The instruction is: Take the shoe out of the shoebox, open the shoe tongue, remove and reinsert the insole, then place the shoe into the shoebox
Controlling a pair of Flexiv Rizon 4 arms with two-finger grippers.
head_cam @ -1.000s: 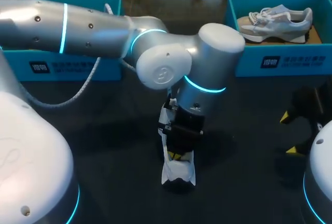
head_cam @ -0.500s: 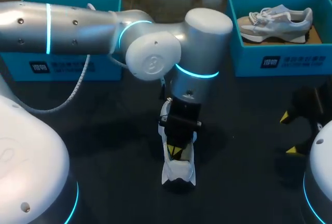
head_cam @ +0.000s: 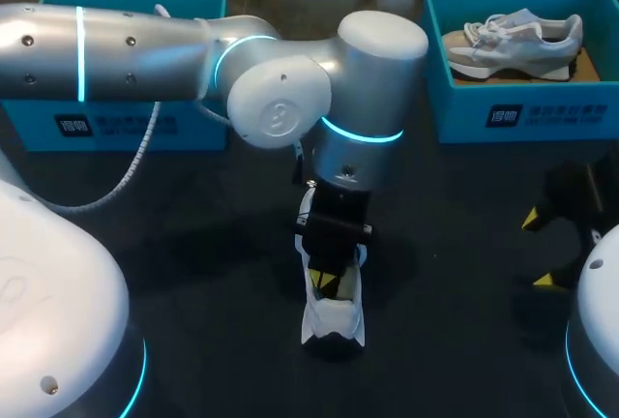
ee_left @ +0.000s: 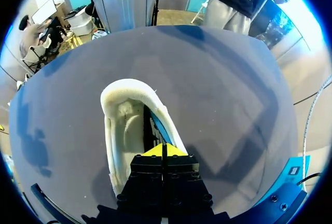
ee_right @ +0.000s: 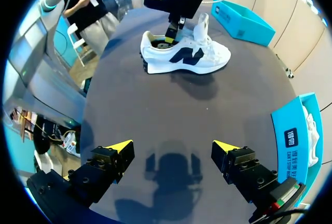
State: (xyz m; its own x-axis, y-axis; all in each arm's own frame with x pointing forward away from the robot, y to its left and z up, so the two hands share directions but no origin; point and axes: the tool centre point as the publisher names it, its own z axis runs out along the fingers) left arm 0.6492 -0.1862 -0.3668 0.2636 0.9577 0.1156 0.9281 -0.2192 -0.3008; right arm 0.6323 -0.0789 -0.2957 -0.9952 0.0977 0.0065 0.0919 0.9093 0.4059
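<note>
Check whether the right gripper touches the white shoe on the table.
Apart. The right wrist view shows bare table between the open right gripper and the white shoe far ahead of it.

Left arm hides part of the shoe.

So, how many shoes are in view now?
2. One white shoe stands on the table under the left gripper; the other shoe lies in the right shoebox. The left arm hides part of the left shoebox, so more may exist.
</note>
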